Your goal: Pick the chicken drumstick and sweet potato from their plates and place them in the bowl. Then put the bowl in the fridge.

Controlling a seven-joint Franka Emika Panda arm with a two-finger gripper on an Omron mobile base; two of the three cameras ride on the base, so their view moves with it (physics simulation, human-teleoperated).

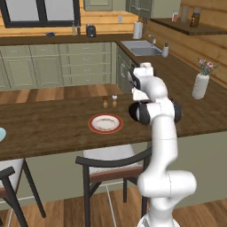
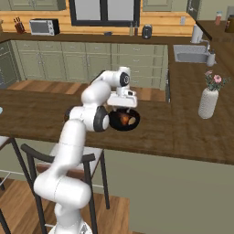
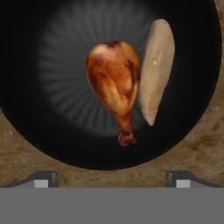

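Observation:
Directly under my hand the black bowl (image 3: 52,131) rests on the brown counter. Inside it the reddish-brown chicken drumstick (image 3: 114,83) lies beside the pale sweet potato (image 3: 156,70), the two touching. My gripper (image 3: 112,179) hovers above the bowl's near rim, open, nothing between its fingertips (image 3: 43,179). From the right base camera the gripper (image 2: 123,109) hangs just over the bowl (image 2: 124,120). The cream red-rimmed plate (image 1: 105,123) sits bare on the counter. Only a sliver of the light blue plate (image 1: 1,134) pokes in at the left edge. The fridge is out of view.
Two small shakers (image 1: 110,102) stand behind the red-rimmed plate. A white vase with flowers (image 2: 208,101) stands on the counter to the right. A dark chair (image 1: 111,164) is tucked under the counter's near edge. A sink (image 1: 141,48) lies at the back.

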